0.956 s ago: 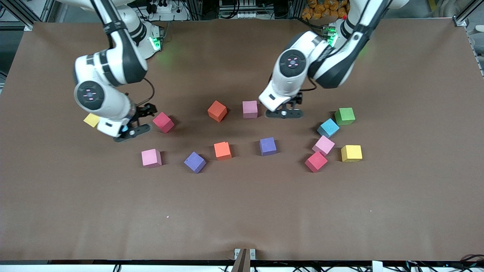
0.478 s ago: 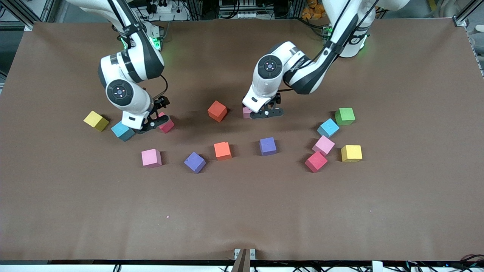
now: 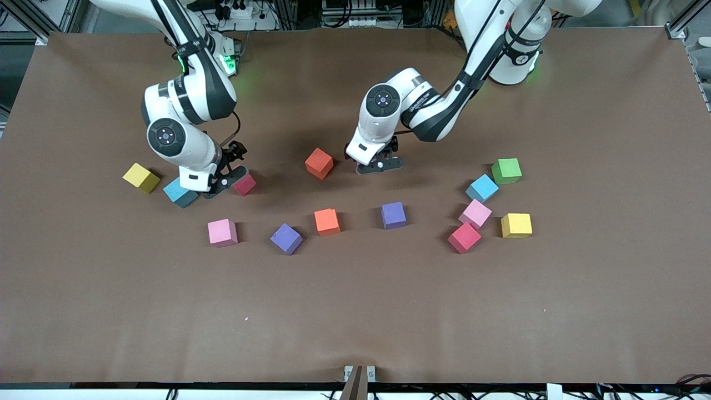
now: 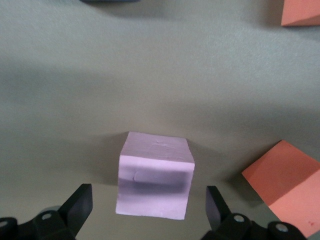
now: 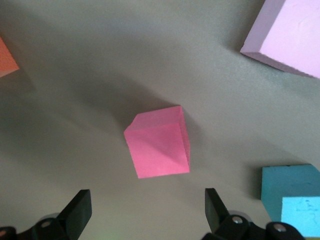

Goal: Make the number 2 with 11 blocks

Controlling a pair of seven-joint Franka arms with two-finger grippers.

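alignment decides it: the left gripper (image 3: pixel 380 164), fingers spread and empty, hangs over a pink block (image 4: pixel 155 175) beside the orange block (image 3: pixel 319 163), seemingly square to its faces, while the right gripper (image 3: pixel 225 180), also spread, hovers over a skewed red block (image 5: pixel 158 142).

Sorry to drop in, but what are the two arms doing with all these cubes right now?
Both arms are lining up over blocks scattered on the brown table, and nothing is picked up yet. The left gripper hangs open over a pink block, which sits beside an orange block. The right gripper hangs open over a red block, next to a light blue block. The other blocks lie loose, with no number formed so far.
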